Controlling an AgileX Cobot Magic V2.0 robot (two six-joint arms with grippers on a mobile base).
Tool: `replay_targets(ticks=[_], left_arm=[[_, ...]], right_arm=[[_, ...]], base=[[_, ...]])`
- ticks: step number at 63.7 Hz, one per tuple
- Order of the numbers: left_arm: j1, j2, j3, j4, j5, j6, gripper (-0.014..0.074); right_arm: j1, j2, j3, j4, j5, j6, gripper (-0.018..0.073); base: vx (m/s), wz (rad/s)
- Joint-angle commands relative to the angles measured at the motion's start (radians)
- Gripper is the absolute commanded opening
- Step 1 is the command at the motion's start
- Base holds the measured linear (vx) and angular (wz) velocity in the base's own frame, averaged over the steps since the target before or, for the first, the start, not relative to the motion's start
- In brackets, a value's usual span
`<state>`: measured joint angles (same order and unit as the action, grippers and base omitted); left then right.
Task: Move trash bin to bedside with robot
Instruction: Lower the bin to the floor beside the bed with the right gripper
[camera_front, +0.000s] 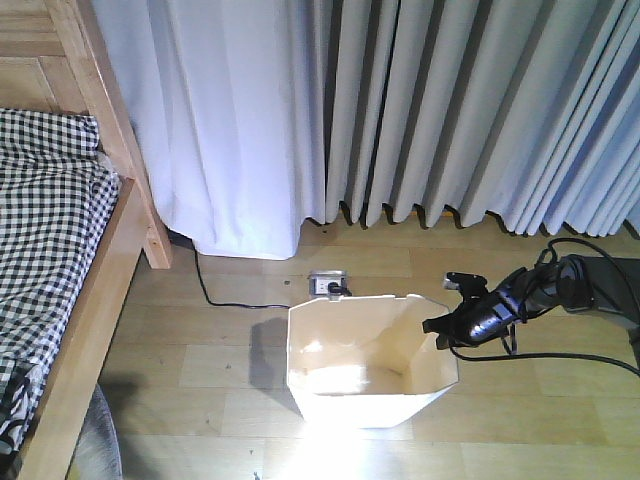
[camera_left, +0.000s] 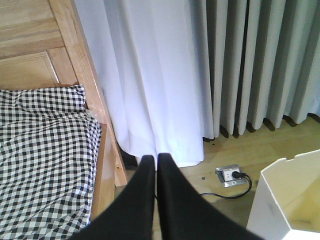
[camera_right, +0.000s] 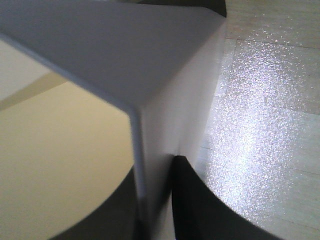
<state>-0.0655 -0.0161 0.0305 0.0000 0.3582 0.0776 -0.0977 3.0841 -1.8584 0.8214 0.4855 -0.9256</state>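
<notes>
Right gripper (camera_front: 447, 322) pinches trash bin (camera_front: 365, 362) right rim wall — one finger inside, one outside. Bin on floor, bedside (camera_front: 125, 215) well left. Left gripper (camera_left: 156, 161) narrow, empty.

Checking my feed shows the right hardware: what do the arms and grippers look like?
The right arm is slim, black and jointed, with thin black cables looping around it and a silvery part near the small black right gripper. The left gripper shows two flat, matte black fingers, tapering to the tips, with no markings.
</notes>
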Motion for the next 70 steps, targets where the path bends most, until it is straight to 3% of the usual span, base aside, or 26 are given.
replay_targets(ticks=[1, 40, 59, 70], left_arm=[[0.000, -0.020, 0.018, 0.000, -0.069, -0.005, -0.0007], [0.000, -0.020, 0.018, 0.000, -0.069, -0.005, -0.0007], [0.000, -0.020, 0.018, 0.000, -0.069, -0.005, -0.0007], [0.000, -0.020, 0.018, 0.000, -0.069, -0.005, -0.0007]], right_arm=[[-0.004, -0.079, -0.029, 0.079, 0.068, 0.000, 0.0079], [-0.004, -0.079, -0.029, 0.071, 0.058, -0.002, 0.0316], [-0.004, -0.079, -0.028, 0.069, 0.071, 0.007, 0.0325], [-0.004, -0.079, -0.028, 0.017, 0.075, 0.047, 0.0367]], base=[[0.00, 0.00], [0.00, 0.00], [0.00, 0.00], [0.00, 0.00]])
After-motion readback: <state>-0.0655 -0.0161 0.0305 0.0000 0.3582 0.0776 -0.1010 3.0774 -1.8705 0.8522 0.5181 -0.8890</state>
